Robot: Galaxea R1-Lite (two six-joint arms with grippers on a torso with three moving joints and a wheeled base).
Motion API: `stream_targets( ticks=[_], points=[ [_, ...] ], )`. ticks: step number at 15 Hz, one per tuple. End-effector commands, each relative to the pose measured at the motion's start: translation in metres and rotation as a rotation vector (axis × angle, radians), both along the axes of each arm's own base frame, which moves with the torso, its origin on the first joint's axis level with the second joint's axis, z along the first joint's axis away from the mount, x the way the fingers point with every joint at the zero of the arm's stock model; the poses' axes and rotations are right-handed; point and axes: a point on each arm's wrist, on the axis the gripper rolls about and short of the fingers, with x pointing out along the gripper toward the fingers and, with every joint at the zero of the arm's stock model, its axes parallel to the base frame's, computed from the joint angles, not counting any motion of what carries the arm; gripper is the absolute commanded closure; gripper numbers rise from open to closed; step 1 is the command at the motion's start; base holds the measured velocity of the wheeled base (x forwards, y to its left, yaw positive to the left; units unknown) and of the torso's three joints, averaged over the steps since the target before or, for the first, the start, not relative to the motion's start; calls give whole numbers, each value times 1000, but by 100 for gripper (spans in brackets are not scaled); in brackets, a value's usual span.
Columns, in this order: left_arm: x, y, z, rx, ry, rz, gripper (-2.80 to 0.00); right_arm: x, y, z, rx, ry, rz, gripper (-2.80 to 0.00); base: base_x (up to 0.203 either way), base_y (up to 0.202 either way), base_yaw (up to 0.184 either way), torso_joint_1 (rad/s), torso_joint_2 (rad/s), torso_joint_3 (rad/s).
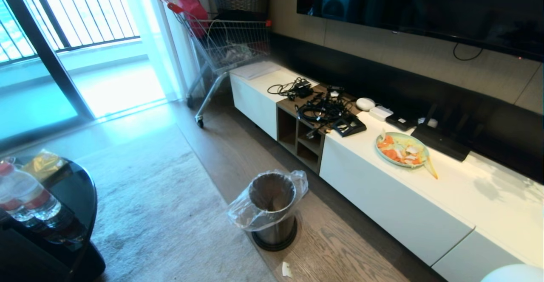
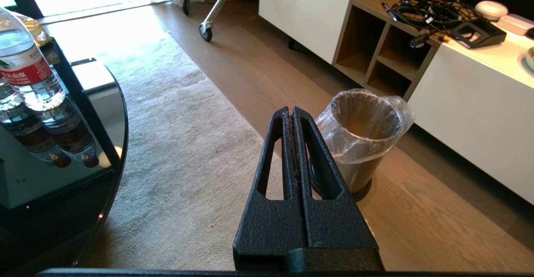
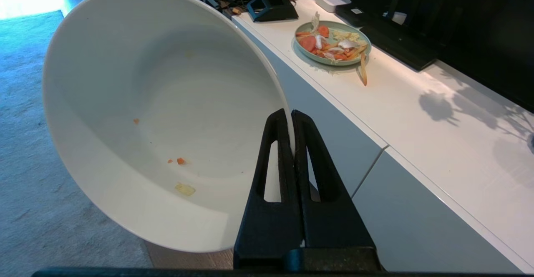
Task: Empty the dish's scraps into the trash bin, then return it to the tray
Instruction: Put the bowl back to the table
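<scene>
right gripper, fingers clamped on the rim of the dish, held tilted beside the white bench; only crumbs of scraps remain inside. left gripper, fingers closed and empty, above the floor near the lined trash bin

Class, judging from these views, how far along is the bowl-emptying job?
Done: the dish looks nearly emptied, with only a few crumbs inside. In hand: the right pincer is shut on its rim. The left pincer is shut and empty, near the trash bin. Left: returning the dish to the tray, which isn't in view.
</scene>
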Motion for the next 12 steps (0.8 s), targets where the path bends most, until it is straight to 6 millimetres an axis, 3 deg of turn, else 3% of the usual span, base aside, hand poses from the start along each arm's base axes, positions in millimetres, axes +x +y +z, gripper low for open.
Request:
stream_targets(
  ticks=[1,12],
  points=[
    [0,0,0,-2,-2,0,0,0,0,0,-1,0,1,0,0,0,0,0,0,0],
    [0,0,0,-2,0,0,0,0,0,0,-1,0,1,0,0,0,0,0,0,0]
  ],
)
